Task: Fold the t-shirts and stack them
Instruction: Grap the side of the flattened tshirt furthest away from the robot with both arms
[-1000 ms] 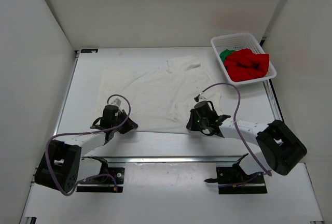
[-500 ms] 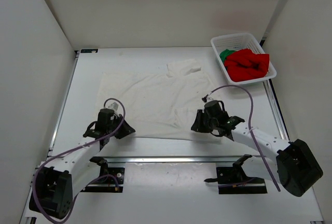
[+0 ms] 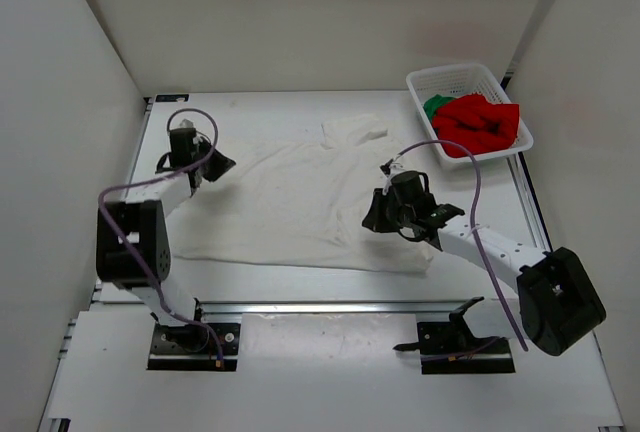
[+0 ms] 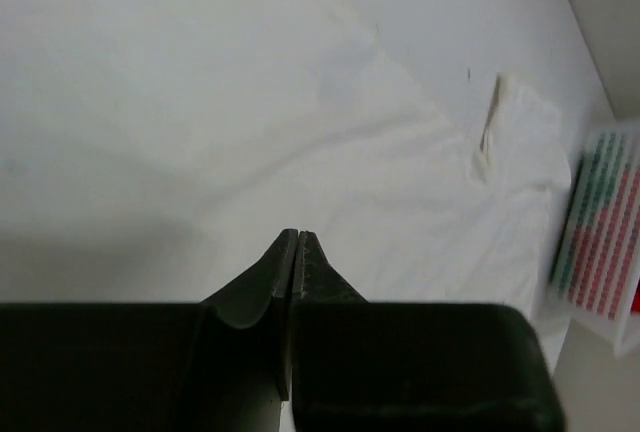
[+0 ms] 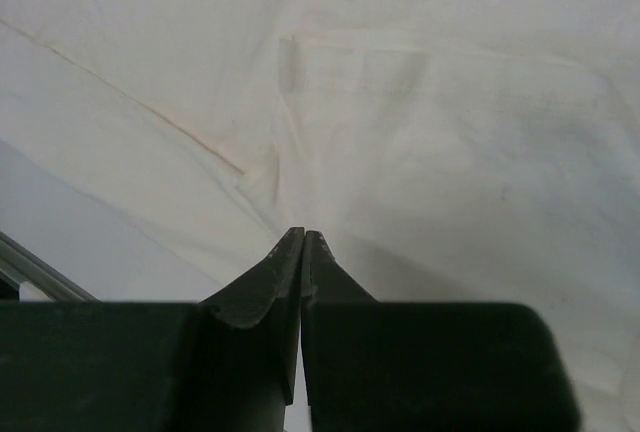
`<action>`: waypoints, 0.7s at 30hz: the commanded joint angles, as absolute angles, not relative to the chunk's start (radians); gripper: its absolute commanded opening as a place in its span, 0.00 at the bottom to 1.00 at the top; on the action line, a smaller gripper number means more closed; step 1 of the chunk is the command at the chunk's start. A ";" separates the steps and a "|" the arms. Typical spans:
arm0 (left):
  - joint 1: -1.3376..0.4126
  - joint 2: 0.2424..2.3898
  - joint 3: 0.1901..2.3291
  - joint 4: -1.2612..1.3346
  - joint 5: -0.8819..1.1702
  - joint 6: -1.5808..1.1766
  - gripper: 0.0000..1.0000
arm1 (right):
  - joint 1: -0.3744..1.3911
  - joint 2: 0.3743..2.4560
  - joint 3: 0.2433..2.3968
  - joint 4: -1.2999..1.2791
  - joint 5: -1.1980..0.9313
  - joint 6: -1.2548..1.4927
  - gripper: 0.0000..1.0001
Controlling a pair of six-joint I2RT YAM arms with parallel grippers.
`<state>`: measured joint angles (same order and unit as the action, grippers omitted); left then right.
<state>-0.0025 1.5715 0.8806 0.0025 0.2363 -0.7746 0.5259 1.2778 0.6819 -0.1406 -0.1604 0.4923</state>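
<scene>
Cloth covers most of the bench: a white shirt lies spread flat across the middle, its near hem running along the front edge and one sleeve folded over at the far side. The left hand sits at the shirt's far-left corner, arm reaching along the left side of the bench. Its fingers are pressed together, tip to tip (the wrist view does not show whether any cloth is caught between them). The right hand is above the right part of the white shirt, well apart from the left one. Its fingers are also pressed together, and in its wrist view creases in the cloth run toward the tips; whether a fold is pinched there I cannot tell. At the far-right corner stands a white mesh basket. A red shirt is bunched up inside it, filling most of it, and a green shirt shows beside the red one at the basket's left wall.
</scene>
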 commanded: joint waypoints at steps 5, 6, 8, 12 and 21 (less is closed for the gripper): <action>0.107 1.885 1.346 -0.182 0.075 -0.625 0.17 | 0.519 1.267 0.601 -0.037 -0.184 0.449 0.00; 0.124 1.931 1.405 -0.222 0.037 -0.603 0.20 | 0.506 1.264 0.580 -0.013 -0.208 0.442 0.00; 0.127 1.995 1.475 -0.265 0.028 -0.577 0.24 | 0.491 1.255 0.552 0.020 -0.227 0.454 0.00; 0.147 2.094 1.558 -0.325 0.003 -0.548 0.30 | 0.436 1.243 0.535 0.038 -0.268 0.443 0.00; 0.202 2.203 1.623 -0.253 0.091 -0.611 0.44 | 0.460 1.313 0.546 0.071 -0.359 0.420 0.00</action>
